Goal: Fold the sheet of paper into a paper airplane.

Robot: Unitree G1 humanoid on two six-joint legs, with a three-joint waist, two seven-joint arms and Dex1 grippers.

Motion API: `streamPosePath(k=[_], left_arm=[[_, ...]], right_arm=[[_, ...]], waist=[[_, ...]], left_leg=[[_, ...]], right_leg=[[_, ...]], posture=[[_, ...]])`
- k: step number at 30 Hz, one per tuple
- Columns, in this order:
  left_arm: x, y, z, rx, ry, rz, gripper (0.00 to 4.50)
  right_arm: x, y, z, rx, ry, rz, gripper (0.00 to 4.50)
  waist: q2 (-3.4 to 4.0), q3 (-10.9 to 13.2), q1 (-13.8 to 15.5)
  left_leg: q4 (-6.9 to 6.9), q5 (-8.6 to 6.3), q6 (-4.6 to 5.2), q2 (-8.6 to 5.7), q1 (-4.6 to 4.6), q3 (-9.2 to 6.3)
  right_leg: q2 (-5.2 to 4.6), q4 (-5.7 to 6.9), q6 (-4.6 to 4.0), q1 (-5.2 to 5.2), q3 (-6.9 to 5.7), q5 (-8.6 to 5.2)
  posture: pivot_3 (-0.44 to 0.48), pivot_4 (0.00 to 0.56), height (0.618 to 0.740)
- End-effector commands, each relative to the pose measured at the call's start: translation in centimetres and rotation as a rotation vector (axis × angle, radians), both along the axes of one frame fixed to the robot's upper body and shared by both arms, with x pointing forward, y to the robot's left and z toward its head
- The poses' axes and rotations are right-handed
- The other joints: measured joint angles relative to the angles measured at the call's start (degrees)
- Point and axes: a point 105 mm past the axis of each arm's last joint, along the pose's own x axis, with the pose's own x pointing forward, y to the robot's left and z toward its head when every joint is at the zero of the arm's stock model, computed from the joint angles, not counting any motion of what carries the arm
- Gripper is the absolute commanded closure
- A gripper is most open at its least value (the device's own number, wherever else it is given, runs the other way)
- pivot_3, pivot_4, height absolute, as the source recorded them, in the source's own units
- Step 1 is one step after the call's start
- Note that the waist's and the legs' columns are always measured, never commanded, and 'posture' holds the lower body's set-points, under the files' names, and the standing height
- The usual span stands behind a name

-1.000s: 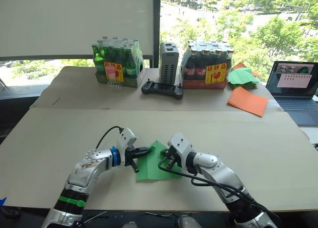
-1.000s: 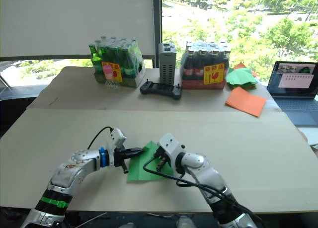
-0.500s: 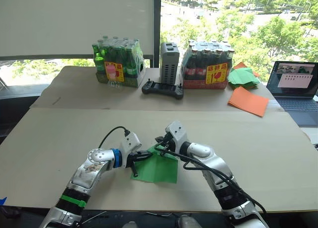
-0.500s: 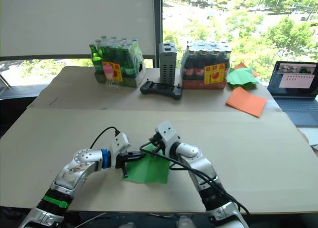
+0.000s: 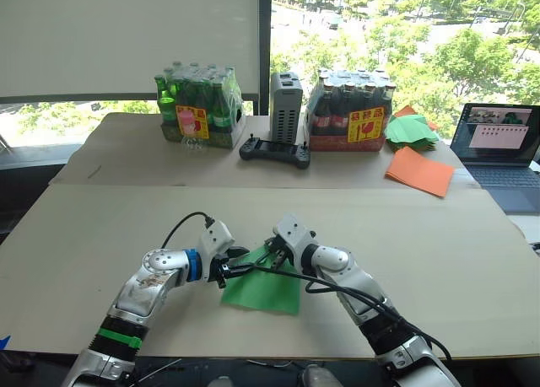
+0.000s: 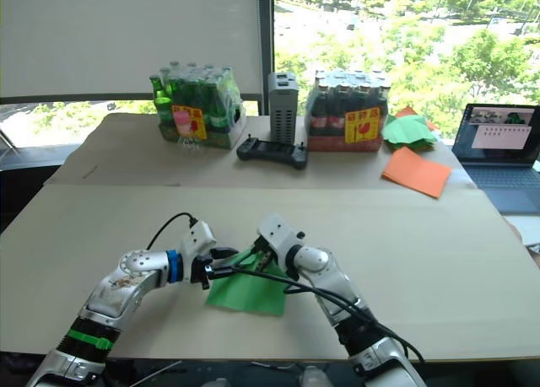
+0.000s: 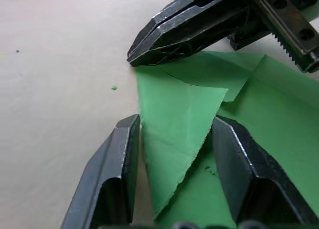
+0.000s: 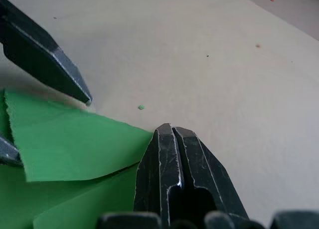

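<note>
While the big tan table (image 5: pixel 101 235) holds everything, the sheet of paper (image 5: pixel 268 290) lies flat near its front edge, between the two arms. At the back of the table stand two packs of bottles (image 5: pixel 198 104), a grey box (image 5: pixel 286 107), a black controller (image 5: pixel 274 152), some orange sheets (image 5: pixel 420 171), a heap of green folded papers (image 5: pixel 413 129) and a laptop (image 5: pixel 496 142). They are well away from the work.

One corner of the green sheet is folded over into a flap. The left gripper (image 7: pixel 174 154) has its fingers spread apart on each side of that flap, probably to close on it and pinch its fold. The right gripper (image 8: pixel 172 139) has its fingers pressed together with nothing between them. Its tip sits right at the paper's edge, probably to push the fold flat.

A second ago the paper looked more like a tall peak, with the right gripper closer to the robot. Now the right gripper has moved beside the left one, and the paper looks flatter and wider.
</note>
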Motion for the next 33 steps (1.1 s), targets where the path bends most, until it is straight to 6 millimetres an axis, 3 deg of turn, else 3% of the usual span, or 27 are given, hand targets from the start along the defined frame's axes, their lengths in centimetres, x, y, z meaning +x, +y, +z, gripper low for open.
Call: streamPosePath(k=[1, 3, 10, 14, 20, 33], left_arm=[[0.4, 0.1, 4.0, -0.078, -0.061, -0.034, 2.32], [0.8, 0.1, 5.5, -0.140, -0.051, -0.044, 2.32], [1.6, -0.8, 5.4, -0.180, -0.005, -0.079, 4.49], [3.1, -1.6, 3.0, -0.051, -0.025, -0.043, 4.49], [3.3, -3.3, 1.2, 0.007, -0.037, -0.097, 4.49], [3.0, -3.1, -1.8, 0.119, -0.033, -0.113, 4.49]], right_arm=[[-0.4, 0.1, -1.0, -0.024, 0.019, 0.008, 4.50], [-0.4, 0.2, -1.1, -0.024, 0.019, 0.006, 4.50], [-0.4, 0.2, -1.1, -0.035, 0.011, 0.009, 4.50], [-0.4, 0.3, -1.1, -0.041, 0.003, 0.015, 4.50], [-0.4, 0.5, -1.0, -0.040, -0.002, 0.015, 4.50], [-0.4, 0.7, -0.8, -0.043, -0.008, 0.020, 4.50]], waist=[[0.00, 0.0, -0.1], [0.00, 0.0, -0.1], [0.00, 0.0, -0.2], [0.00, 0.0, -0.1], [0.00, 0.0, -0.1], [0.00, 0.0, 0.0]], left_leg=[[0.00, 0.00, 0.00, 0.00, 0.01, 0.00], [0.00, 0.00, 0.00, 0.00, 0.01, 0.00], [0.00, 0.00, 0.00, 0.00, 0.06, 0.01], [0.00, 0.00, 0.00, -0.02, 0.11, 0.02], [0.00, 0.00, 0.00, -0.01, 0.07, 0.02], [0.00, 0.00, 0.00, -0.02, 0.14, 0.01]], right_leg=[[0.00, 0.00, 0.00, 0.00, 0.00, 0.00], [0.01, 0.00, 0.00, 0.00, 0.00, 0.00], [0.02, 0.00, 0.00, 0.03, 0.01, 0.00], [0.01, 0.02, -0.01, 0.08, 0.02, 0.01], [0.02, 0.00, -0.02, 0.04, 0.02, 0.01], [0.01, 0.01, -0.01, 0.12, 0.02, 0.01]], posture=[[0.000, 0.150, 0.740], [0.000, 0.150, 0.740], [0.000, 0.150, 0.740], [0.000, 0.150, 0.740], [0.000, 0.150, 0.740], [0.000, 0.150, 0.740]])
